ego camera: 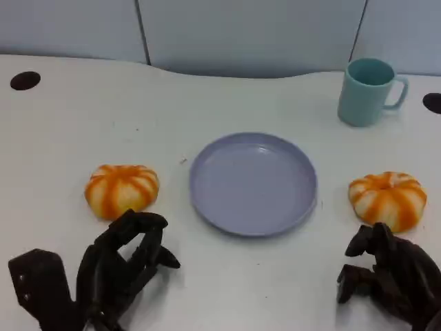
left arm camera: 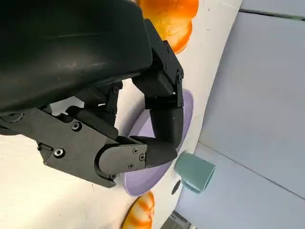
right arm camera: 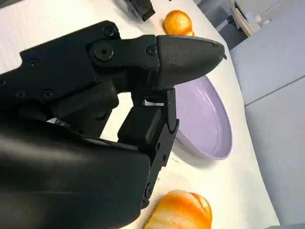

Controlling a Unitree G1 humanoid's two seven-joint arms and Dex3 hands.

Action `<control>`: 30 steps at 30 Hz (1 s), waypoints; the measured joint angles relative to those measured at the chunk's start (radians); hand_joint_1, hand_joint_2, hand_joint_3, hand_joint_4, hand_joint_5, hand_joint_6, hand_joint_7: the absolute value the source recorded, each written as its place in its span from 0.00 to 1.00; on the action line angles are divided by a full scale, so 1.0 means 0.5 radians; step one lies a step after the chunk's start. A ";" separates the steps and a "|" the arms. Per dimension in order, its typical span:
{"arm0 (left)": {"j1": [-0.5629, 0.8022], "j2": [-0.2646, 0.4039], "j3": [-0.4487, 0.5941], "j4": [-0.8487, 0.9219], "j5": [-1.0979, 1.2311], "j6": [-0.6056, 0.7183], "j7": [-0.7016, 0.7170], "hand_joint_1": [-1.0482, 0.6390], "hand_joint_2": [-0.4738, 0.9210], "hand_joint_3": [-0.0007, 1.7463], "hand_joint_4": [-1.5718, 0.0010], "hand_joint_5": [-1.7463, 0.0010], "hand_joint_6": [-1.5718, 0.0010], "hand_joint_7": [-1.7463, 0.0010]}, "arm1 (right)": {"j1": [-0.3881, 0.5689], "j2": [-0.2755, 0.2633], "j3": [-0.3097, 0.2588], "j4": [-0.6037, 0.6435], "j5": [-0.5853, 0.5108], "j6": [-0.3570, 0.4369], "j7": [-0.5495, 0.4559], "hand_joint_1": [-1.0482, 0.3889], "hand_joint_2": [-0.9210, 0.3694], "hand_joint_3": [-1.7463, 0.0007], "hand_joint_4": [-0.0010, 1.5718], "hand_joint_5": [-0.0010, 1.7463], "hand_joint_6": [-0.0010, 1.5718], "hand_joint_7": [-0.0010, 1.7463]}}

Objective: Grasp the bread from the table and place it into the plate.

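Left hand (ego camera: 127,258): black, fingers curled in on nothing, low over the white counter (ego camera: 69,138), just short of the left bun.
Left bun (ego camera: 122,189): round orange-and-white striped bread, on the counter left of the plate.
Plate (ego camera: 253,183): round lavender plastic, centre, nothing on it.
Mug (ego camera: 368,91): teal ceramic, behind the plate to the right.
Right bun (ego camera: 387,200): same striped bread, right of the plate.
Right hand (ego camera: 386,272): black, fingers curled, holding nothing, just short of the right bun.

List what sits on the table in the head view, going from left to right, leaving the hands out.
Dark hole in the tabletop → left bread → purple plate → teal mug → right bread → dark hole at the right edge.
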State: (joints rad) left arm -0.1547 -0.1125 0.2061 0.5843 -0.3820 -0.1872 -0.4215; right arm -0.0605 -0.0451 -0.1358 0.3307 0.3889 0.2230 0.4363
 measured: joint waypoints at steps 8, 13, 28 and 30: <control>0.003 0.008 -0.001 0.008 0.000 -0.022 -0.068 0.31 0.98 0.10 0.59 0.21 0.58 0.50 | -0.006 0.000 0.001 0.002 -0.004 0.007 0.005 0.42 0.00 0.75 0.82 0.65 0.74 0.61; 0.003 0.026 -0.010 0.043 0.056 -0.342 -0.154 0.31 1.00 0.11 0.66 0.42 0.66 0.77 | -0.005 0.007 0.000 0.004 -0.002 -0.002 0.010 0.42 0.00 0.76 0.82 0.65 0.74 0.61; -0.150 0.544 -0.239 0.240 1.137 -1.322 0.311 0.22 1.00 0.08 1.00 0.84 0.88 1.00 | 0.002 0.034 0.020 -0.002 -0.008 -0.025 0.005 0.41 0.00 0.76 0.81 0.64 0.73 0.60; -0.161 0.606 -0.264 0.191 1.311 -1.358 0.472 0.20 1.00 0.10 1.00 0.97 0.96 0.99 | 0.002 0.034 0.021 -0.003 -0.007 -0.021 0.006 0.41 0.00 0.76 0.82 0.65 0.74 0.61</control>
State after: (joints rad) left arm -0.2353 0.1904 0.0741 0.6799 0.2737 -0.8660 -0.1854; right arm -0.0597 -0.0279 -0.1255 0.3291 0.3854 0.2124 0.4392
